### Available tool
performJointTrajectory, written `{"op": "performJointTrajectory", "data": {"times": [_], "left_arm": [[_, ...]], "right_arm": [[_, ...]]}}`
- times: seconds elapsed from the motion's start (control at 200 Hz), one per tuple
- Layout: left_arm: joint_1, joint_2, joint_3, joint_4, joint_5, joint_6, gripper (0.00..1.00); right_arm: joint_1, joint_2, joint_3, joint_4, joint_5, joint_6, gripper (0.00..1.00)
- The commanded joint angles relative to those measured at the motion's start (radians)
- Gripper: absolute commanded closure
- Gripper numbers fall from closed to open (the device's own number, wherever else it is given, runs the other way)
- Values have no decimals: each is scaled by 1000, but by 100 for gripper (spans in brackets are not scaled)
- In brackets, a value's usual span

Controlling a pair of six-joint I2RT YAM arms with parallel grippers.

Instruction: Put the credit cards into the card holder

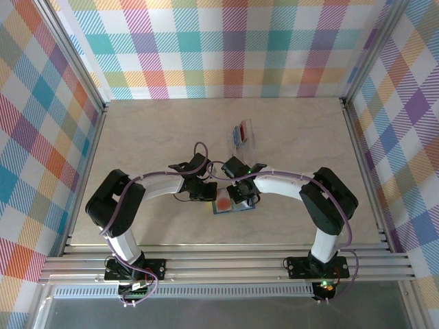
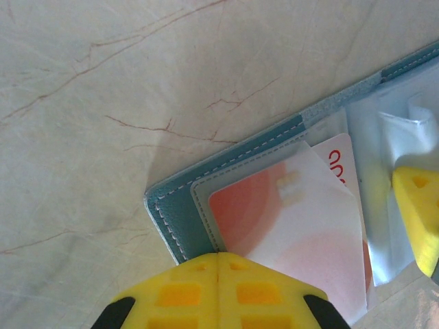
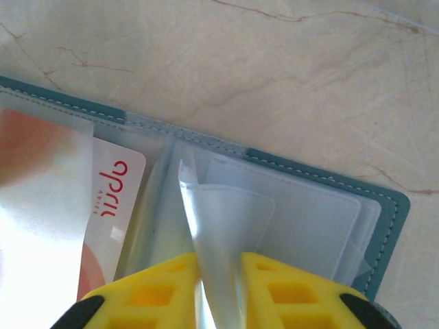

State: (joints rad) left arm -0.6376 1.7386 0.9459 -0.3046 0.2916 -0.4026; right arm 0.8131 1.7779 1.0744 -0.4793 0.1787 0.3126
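The teal card holder (image 1: 233, 204) lies open on the table between both grippers, its cover (image 2: 180, 218) and stitched edge (image 3: 394, 205) showing. A red-orange credit card (image 2: 274, 219) sits in a clear pocket on its left half, printed end (image 3: 110, 185) sticking out. My left gripper (image 2: 218, 255) is shut, its tip over the near edge of that pocket. My right gripper (image 3: 219, 259) is closing on a clear plastic sleeve (image 3: 223, 219) of the holder's middle, which stands upright between its fingers. More cards, red and blue, lie in a clear case (image 1: 241, 133) farther back.
The marble-patterned table (image 1: 151, 137) is walled by plaid panels on three sides, with aluminium rails along the edges (image 1: 226, 264). One yellow finger of the right gripper (image 2: 418, 212) shows at the right edge of the left wrist view.
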Motion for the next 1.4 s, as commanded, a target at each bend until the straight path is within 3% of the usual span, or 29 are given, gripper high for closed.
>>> {"op": "performJointTrajectory", "data": {"times": [0.0,0.165,0.335,0.645,1.395], "left_arm": [[0,32,-20,18,-6,5,95],[-4,42,-18,18,-5,3,95],[-7,53,-13,18,-5,-1,95],[-9,65,-10,18,1,-5,95],[-10,71,-6,18,6,-8,95]], "right_arm": [[-1,-20,-15,-28,-12,9,82],[6,-37,20,-57,13,11,87],[33,-63,52,-80,26,6,82],[46,-53,97,-121,70,13,84],[51,-115,13,5,-341,80,50]]}}
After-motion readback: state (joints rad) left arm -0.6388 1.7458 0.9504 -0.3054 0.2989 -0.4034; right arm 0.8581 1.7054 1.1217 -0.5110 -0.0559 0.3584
